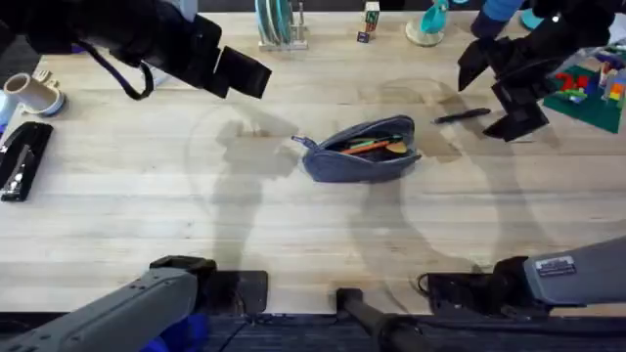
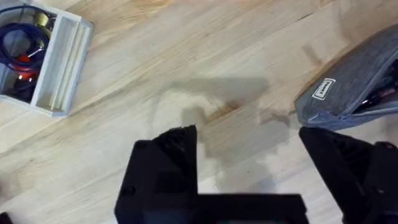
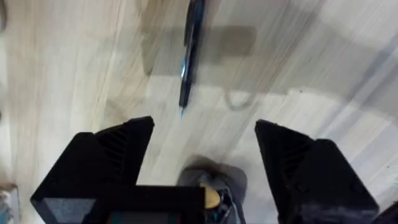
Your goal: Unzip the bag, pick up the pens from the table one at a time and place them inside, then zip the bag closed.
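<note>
I'm seeing the grey-blue bag (image 1: 364, 150) sitting unzipped mid-desk (image 1: 147, 215), orange pen (image 1: 369, 147) poking inside, dark pen (image 1: 462, 115) lying right of it; both arms' fingers are spread wide, empty.

Matt grey-blue cloth bag (image 1: 364, 152), glossy dark plastic pen (image 3: 189, 53), smooth pale wood-plank table (image 1: 147, 225) with visible grain.

One bag (image 1: 364, 152) lies on one table (image 1: 147, 225). Several pens: some in the bag, one dark (image 1: 462, 115) on the table.
</note>
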You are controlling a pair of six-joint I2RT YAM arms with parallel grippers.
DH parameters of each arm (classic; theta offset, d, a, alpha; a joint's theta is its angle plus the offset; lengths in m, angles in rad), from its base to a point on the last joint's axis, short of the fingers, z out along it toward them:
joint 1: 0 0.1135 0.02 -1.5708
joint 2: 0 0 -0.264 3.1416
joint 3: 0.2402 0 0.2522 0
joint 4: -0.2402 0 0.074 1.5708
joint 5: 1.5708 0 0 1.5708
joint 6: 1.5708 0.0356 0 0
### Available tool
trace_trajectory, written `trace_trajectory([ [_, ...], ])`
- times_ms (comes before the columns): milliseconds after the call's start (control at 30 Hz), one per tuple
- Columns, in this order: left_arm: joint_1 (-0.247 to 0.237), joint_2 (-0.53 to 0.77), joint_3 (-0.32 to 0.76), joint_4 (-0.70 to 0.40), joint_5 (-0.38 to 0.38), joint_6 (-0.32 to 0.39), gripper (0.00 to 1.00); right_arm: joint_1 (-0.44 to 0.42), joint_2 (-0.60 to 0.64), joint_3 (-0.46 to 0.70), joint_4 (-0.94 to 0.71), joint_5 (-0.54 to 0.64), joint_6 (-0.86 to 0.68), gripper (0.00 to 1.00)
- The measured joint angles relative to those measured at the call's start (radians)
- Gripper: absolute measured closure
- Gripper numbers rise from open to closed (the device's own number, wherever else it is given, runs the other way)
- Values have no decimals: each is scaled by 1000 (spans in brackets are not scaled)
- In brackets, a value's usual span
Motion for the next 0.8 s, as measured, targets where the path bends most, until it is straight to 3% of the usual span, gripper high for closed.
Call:
trace_trajectory([
  [367, 0, 0, 0, 0, 0, 0, 7, -71, 64, 0, 65, -1, 28, 5],
  [800, 0, 0, 0, 0, 0, 0, 8, -78, 143, 0, 115, -1, 60, 5],
])
